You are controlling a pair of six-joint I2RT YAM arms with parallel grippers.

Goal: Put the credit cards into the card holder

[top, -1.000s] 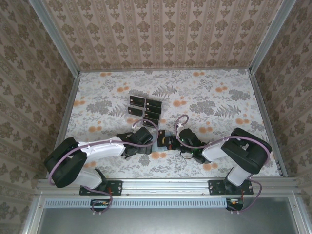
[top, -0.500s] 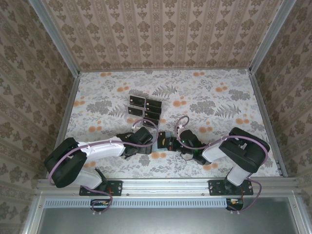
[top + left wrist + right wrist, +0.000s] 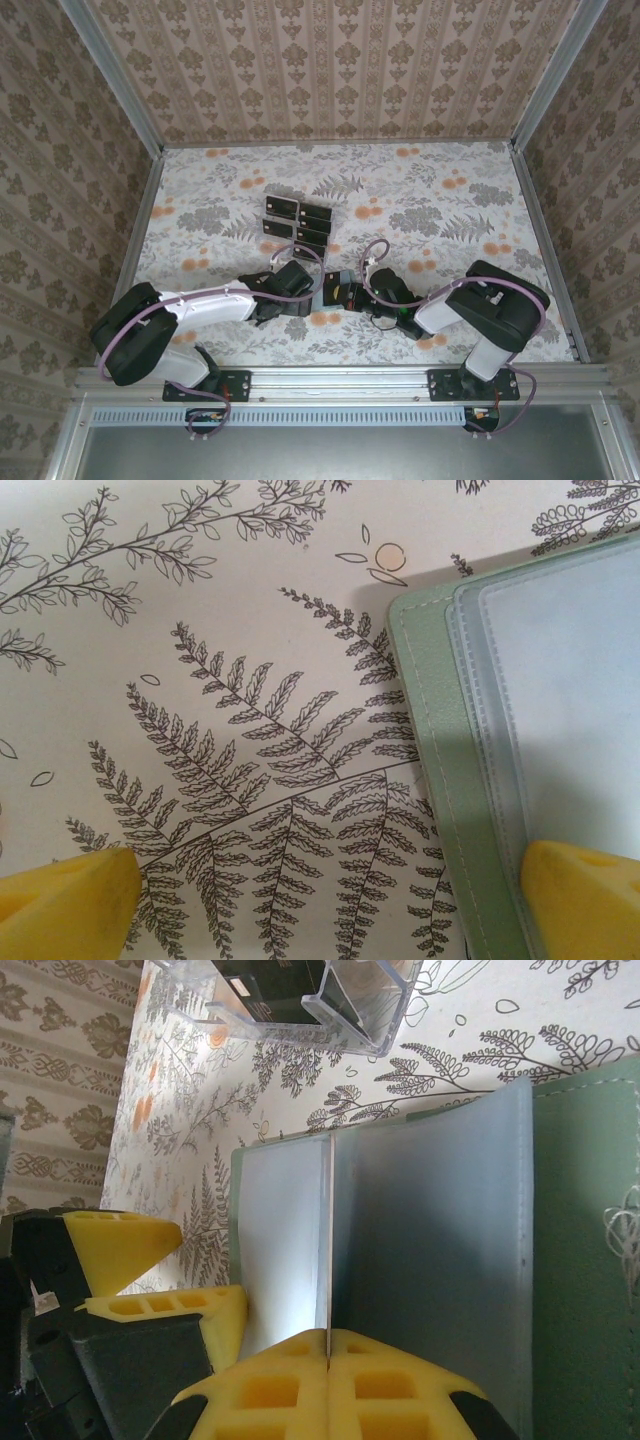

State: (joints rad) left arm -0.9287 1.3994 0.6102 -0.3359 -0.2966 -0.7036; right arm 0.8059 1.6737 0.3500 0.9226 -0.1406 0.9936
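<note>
The card holder (image 3: 328,291) lies open on the floral cloth between both grippers, grey-green (image 3: 440,780) with translucent inner sleeves (image 3: 430,1250). My right gripper (image 3: 328,1345) is shut on one black credit card, which stands edge-on between the yellow fingers. The left gripper (image 3: 325,895) is open wide just left of the holder; its right fingertip (image 3: 585,890) sits over the holder's clear sleeve and its left fingertip over bare cloth. Several black credit cards (image 3: 297,226) stand in a clear slotted rack (image 3: 345,1005) just beyond the holder.
The table (image 3: 450,200) has raised metal rails on its sides and patterned walls around it. In the right wrist view the left gripper's yellow fingers (image 3: 120,1250) are close beside the holder's left edge.
The right arm has edged slightly to the left, still holding the card. The left arm has not visibly moved.
</note>
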